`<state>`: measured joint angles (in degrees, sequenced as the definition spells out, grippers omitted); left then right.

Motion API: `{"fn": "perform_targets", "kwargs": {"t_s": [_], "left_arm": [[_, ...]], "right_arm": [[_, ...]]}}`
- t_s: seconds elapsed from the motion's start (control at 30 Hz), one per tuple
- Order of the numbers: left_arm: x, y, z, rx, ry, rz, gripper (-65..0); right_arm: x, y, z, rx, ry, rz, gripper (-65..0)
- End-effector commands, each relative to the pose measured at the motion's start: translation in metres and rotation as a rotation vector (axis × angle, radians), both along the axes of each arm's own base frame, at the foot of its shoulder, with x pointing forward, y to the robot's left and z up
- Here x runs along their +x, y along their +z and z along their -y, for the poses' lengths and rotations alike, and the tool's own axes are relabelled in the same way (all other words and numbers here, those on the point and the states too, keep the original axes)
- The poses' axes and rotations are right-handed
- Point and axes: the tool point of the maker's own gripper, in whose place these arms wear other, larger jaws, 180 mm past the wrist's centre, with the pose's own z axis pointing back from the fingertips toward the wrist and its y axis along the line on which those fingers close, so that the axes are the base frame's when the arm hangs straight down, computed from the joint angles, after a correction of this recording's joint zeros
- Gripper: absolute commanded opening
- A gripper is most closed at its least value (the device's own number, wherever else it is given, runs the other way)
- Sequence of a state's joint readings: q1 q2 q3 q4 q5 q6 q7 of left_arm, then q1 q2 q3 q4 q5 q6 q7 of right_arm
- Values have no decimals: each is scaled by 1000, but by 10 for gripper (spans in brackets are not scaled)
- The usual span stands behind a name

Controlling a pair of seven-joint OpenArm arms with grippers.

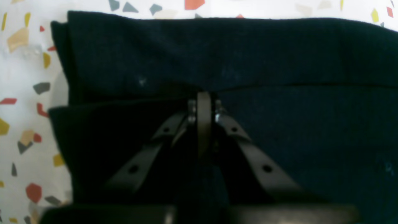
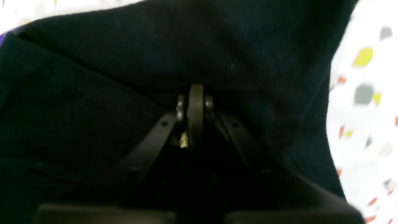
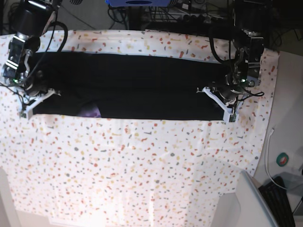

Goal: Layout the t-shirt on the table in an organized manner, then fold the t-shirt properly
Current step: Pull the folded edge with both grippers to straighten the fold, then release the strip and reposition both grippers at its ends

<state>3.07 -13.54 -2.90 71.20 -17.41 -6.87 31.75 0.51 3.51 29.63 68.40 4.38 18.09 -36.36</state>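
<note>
Left wrist view: the left gripper [image 1: 203,104] has its jaws closed, pinching a folded edge of the black t-shirt [image 1: 279,56], which lies in layers on the speckled surface [image 1: 21,77].

Right wrist view: the right gripper [image 2: 196,96] has its jaws closed on dark t-shirt cloth, the surface showing at the right.

Base view: the t-shirt [image 3: 132,87] lies as a long band across the far part of the surface [image 3: 142,165], one gripper at each end, a purple patch [image 3: 90,111] showing near its front edge.
</note>
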Motion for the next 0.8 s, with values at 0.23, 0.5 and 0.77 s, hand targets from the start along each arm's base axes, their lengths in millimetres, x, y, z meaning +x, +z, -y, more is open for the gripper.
{"fn": "perform_targets", "kwargs": {"t_s": [0.23, 0.5, 0.77], "left_arm": [[1, 49, -13, 30, 19, 89, -650], [-20, 109, -83, 20, 240, 195, -650], [-45, 85, -116, -343, 462, 194, 0]], "right_arm": [[14, 37, 20, -98, 19, 81, -650], [-6, 97, 20, -211, 53, 158, -650], [-20, 96, 10, -208, 66, 151, -650]]}}
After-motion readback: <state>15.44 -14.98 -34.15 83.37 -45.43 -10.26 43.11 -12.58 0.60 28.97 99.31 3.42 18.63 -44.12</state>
